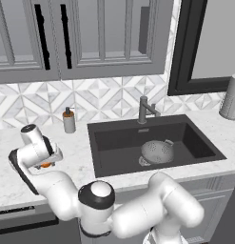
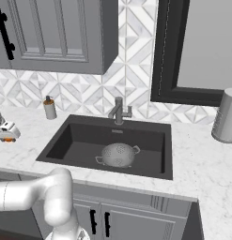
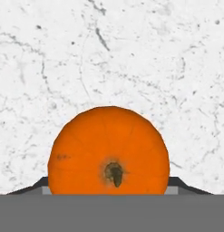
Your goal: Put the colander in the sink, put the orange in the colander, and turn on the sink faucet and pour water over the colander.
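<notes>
The orange (image 3: 109,149) pumpkin lies on the white marble counter left of the sink and shows as a sliver under the hand (image 1: 45,165) (image 2: 9,139). My gripper (image 3: 109,188) is down over it (image 1: 43,159) (image 2: 5,133), one dark fingertip (image 3: 34,188) against each side of the fruit, shut on it. The silver perforated colander (image 1: 157,151) (image 2: 118,155) stands upright in the dark sink (image 1: 114,138) (image 2: 80,140), right of centre. Behind the basin the grey sink faucet (image 1: 145,109) (image 2: 119,111) stands with no water running.
A small grey soap dispenser (image 1: 68,120) (image 2: 50,108) with a brown top stands by the tiled backsplash, left of the sink. A grey cylindrical canister (image 1: 230,97) (image 2: 226,117) sits on the counter at the far right. Wall cabinets hang above the counter.
</notes>
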Tool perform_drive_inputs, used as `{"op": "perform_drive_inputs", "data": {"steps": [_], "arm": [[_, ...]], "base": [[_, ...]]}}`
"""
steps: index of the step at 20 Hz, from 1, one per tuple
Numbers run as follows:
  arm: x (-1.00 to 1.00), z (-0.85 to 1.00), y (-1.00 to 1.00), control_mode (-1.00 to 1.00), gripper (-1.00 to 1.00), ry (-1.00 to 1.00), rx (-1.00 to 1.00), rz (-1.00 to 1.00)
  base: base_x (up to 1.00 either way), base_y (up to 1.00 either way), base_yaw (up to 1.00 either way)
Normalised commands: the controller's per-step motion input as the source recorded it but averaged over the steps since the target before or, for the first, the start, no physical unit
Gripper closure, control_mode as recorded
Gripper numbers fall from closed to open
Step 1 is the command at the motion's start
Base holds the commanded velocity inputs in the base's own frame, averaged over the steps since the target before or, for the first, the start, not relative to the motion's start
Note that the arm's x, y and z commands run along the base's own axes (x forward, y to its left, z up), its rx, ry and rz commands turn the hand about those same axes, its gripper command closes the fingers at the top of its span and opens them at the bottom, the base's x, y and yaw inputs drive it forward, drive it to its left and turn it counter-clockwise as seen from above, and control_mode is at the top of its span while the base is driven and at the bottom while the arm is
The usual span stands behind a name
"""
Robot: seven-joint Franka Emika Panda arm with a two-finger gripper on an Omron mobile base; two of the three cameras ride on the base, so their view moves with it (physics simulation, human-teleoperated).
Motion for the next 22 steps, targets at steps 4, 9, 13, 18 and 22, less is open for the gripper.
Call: {"op": "perform_drive_inputs", "data": {"steps": [4,9,13,18,22], "arm": [[0.0,-0.2,-0.27,-1.0,1.0,-0.19,0.0,0.0],[-0.26,0.06,-0.24,-1.0,1.0,-0.3,0.02,0.0],[-0.67,0.48,-0.15,-1.0,1.0,-0.22,0.1,-0.01],[-0.71,0.93,-0.43,-1.0,1.0,0.0,0.16,-0.15],[-0.65,0.78,-0.86,-1.0,1.0,0.03,0.05,-0.22]], "base": [[0.0,0.0,0.0],[0.0,0.0,0.0],[0.0,0.0,0.0],[0.0,0.0,0.0],[0.0,0.0,0.0]]}}
